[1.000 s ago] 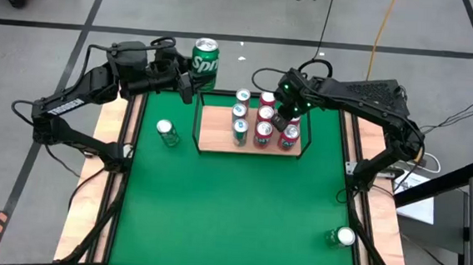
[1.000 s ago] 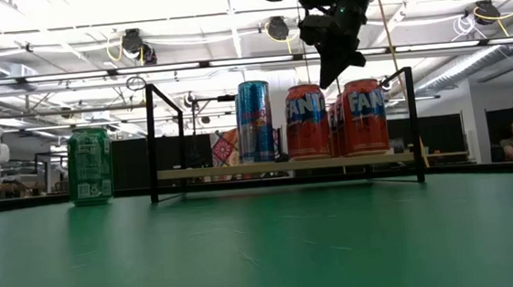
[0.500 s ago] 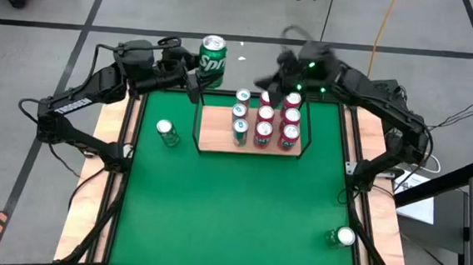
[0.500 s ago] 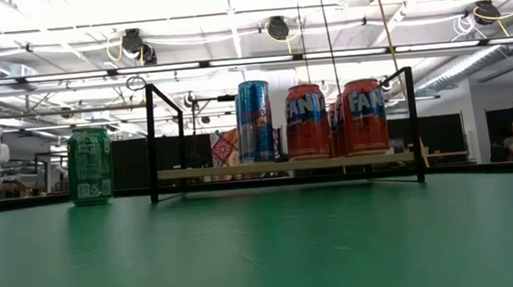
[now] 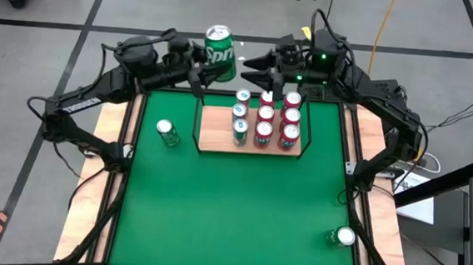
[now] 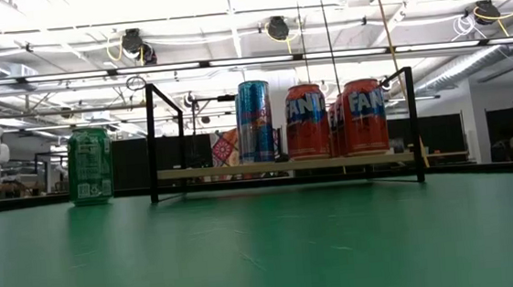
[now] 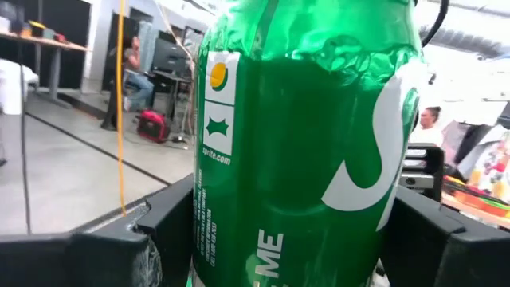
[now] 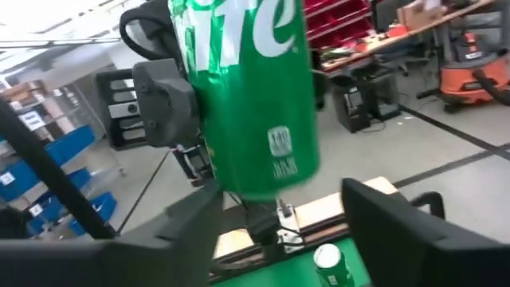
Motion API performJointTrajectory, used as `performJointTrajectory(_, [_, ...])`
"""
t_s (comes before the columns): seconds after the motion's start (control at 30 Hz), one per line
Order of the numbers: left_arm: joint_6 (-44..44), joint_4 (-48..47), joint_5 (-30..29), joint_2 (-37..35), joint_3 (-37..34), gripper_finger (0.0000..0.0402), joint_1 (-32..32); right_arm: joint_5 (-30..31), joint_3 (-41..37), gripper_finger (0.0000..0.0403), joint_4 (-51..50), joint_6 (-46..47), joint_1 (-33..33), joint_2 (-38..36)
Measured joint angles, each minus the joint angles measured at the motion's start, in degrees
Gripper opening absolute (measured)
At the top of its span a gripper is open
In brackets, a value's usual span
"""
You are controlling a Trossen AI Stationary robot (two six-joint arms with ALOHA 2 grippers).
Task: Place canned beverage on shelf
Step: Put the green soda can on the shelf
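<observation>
Above the far edge of the table, just behind the shelf, the left gripper holds a green Sprite can up in the air, its two dark fingers pressed against opposite sides of the can's body. In the left wrist view the can fills most of the frame and stands close to upright, its long axis running up and down with a slight lean; from overhead the silver top tips away from the table's near edge. The right gripper hangs near the can on its other side, fingers spread wide and empty, pointing towards the can; in the right wrist view the can shows beyond the two parted fingers. The shelf carries three rows of upright cans. A loose green can stands on the green mat left of the shelf, and another can sits at the near right corner
</observation>
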Motion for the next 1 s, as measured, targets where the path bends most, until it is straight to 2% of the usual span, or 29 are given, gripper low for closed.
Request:
performJointTrajectory(0.1, [-0.3,0.9,0.4,1.4,0.0,0.0289,0.0,-0.8,0.0,0.0298,1.6,-1.7,0.6,0.5])
performJointTrajectory(0.2, [-0.4,2.3,1.5,2.6,0.0,0.0289,0.0,-0.6,0.0,0.0313,1.1,-3.2,0.8,0.7])
performJointTrajectory(0.6, [-1.9,6.1,5.5,4.5,0.0,0.0289,0.1,-1.0,0.0,0.0312,1.2,-7.5,0.8,1.0])
performJointTrajectory(0.77, [-2.3,7.5,6.1,5.3,0.0,0.0289,0.0,-3.7,0.0,0.0313,1.7,-7.3,0.7,1.6])
performJointTrajectory(1.0, [-2.2,8.5,6.1,6.0,0.0,0.0289,0.1,-3.6,0.0,0.0313,2.8,-7.3,0.7,2.5])
